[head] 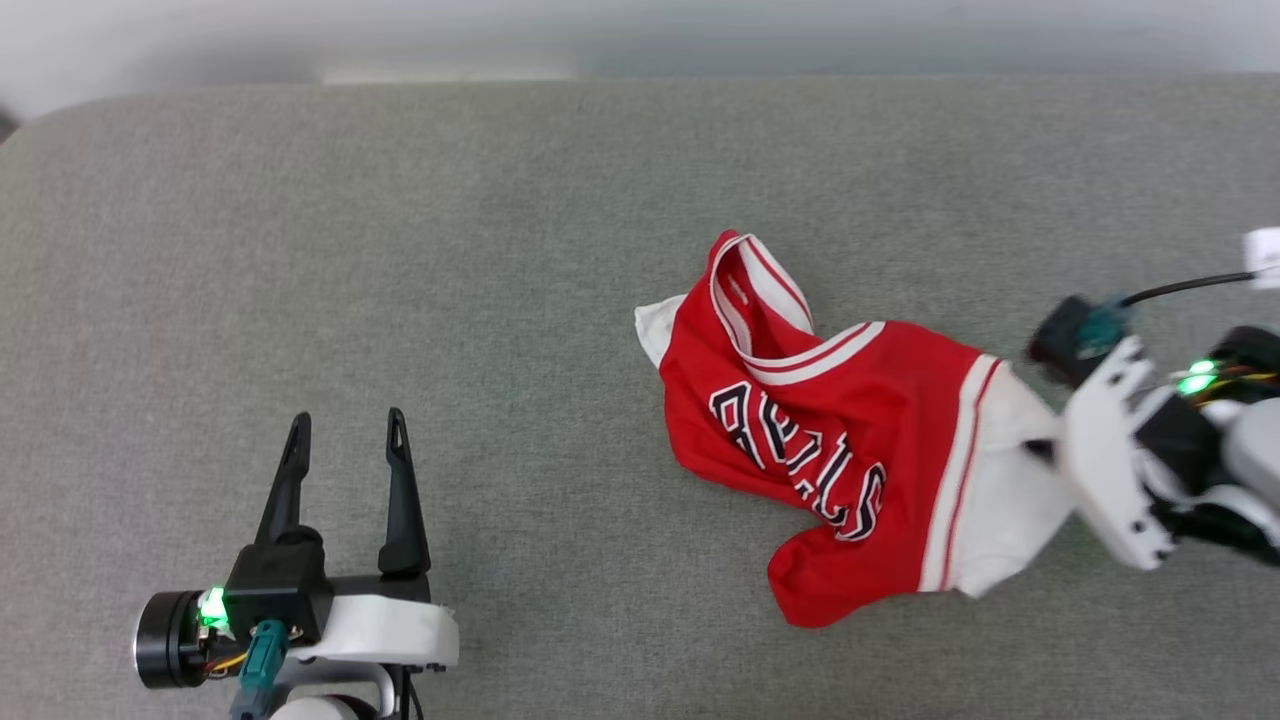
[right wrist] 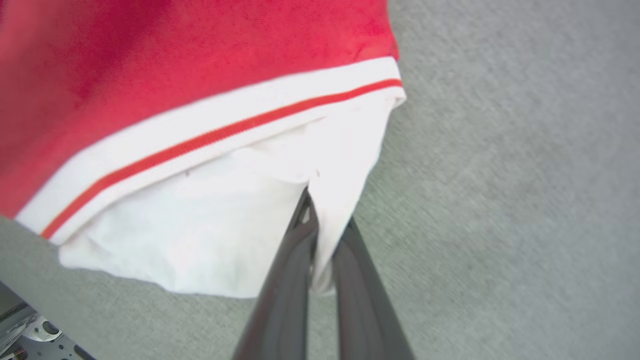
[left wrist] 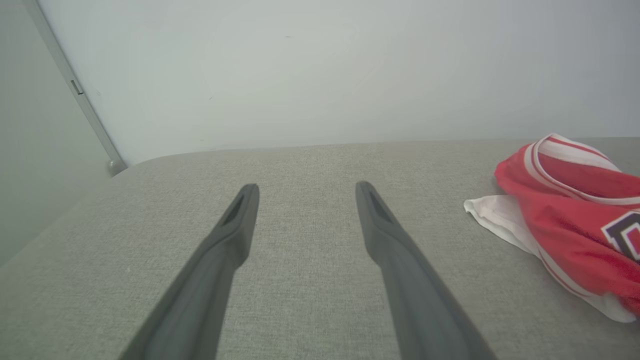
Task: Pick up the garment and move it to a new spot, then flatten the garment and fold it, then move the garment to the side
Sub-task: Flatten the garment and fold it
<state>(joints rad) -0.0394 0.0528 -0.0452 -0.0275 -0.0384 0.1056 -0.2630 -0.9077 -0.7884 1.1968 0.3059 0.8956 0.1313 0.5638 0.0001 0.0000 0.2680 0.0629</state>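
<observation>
The garment [head: 830,440] is crumpled right of centre on the grey surface [head: 400,250], its white sleeve [right wrist: 210,225] pinched by the right end effector [right wrist: 312,210] — so thin a fold could be lost when lifted. The left end effector [head: 347,430] is held spread, well apart.

Tips of the right gripper [right wrist: 320,212] are sitting buried in white cloth of the garment [head: 850,430]; its lettering is lying creased but readable, its red side running off the left wrist view.
</observation>
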